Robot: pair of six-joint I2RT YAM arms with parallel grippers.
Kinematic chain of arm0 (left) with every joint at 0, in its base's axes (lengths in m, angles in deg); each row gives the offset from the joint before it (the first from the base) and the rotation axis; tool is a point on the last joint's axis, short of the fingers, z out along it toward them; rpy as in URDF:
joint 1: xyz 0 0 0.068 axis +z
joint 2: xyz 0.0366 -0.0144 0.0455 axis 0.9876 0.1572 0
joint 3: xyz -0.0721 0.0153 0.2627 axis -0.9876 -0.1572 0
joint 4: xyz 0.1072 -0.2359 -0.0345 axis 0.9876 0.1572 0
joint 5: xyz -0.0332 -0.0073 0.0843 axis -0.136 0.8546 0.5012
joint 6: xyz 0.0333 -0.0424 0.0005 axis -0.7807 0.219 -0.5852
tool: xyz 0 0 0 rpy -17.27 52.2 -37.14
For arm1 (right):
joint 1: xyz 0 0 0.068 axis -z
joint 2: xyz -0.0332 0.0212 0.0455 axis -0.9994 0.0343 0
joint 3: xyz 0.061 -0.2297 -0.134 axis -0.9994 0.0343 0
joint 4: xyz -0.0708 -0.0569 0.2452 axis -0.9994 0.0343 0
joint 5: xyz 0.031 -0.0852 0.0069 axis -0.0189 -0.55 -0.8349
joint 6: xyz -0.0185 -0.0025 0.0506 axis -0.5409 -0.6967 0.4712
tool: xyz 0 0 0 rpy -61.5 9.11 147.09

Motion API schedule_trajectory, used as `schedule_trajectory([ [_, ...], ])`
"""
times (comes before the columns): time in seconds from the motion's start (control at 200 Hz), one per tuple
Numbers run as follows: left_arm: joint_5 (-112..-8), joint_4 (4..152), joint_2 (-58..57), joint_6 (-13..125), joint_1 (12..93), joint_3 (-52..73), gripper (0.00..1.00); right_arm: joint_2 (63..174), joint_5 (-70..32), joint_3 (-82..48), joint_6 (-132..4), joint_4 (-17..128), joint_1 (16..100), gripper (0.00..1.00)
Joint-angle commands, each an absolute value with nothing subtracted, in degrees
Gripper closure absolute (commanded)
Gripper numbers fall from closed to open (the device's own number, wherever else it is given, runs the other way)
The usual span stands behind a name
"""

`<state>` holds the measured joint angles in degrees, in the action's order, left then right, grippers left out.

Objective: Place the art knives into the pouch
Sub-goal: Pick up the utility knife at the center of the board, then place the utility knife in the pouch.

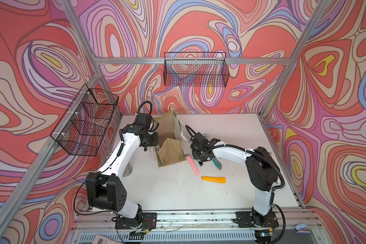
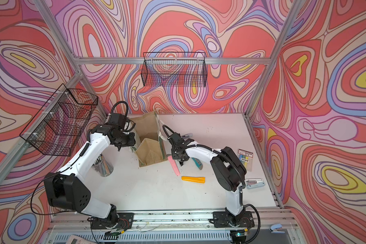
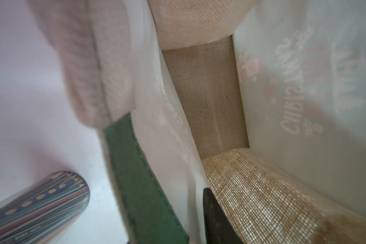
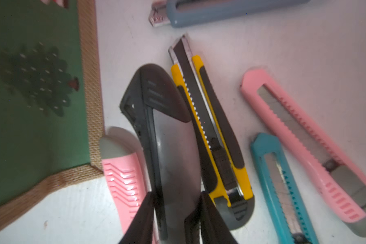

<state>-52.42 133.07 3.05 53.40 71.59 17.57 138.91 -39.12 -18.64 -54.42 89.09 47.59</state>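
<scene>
Right wrist, right tool (image 4: 176, 194) clamping curved grey knife (image 4: 171, 137), probably plastic

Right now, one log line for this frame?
left gripper holding pouch wall | right gripper closed on black knife | knife outside pouch

1. Pouch (image 1: 170, 152): tan jute with a green Christmas-print panel. It stands upright at the table's far middle, with its mouth open upward.
2. Art knife (image 4: 173, 147): dark grey body with a black nose, just right of the pouch. My right claw (image 4: 175, 196) pinches its tail. I can't tell whether it is lifted.
</scene>
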Motion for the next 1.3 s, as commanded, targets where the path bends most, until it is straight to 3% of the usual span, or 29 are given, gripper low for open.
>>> schedule_trajectory([
  [0.0, -53.3, 133.5, 2.7, 52.4, 71.9, 16.8, 0.68, 133.8, -41.7, -19.6, -52.8, 86.6, 47.8, 0.88],
  [0.596, -54.3, 133.1, 2.4, 52.6, 71.9, 16.3, 0.68, 128.2, -40.1, -35.7, -55.8, 89.4, 47.8, 0.87],
  [0.976, -55.2, 132.3, 1.7, 52.8, 71.9, 15.7, 0.69, 138.8, -26.1, -53.8, -57.2, 89.8, 45.6, 0.86],
  [1.297, -56.2, 132.0, 2.0, 53.0, 71.9, 15.7, 0.69, 148.5, -23.0, -61.0, -56.4, 87.3, 42.8, 0.86],
])
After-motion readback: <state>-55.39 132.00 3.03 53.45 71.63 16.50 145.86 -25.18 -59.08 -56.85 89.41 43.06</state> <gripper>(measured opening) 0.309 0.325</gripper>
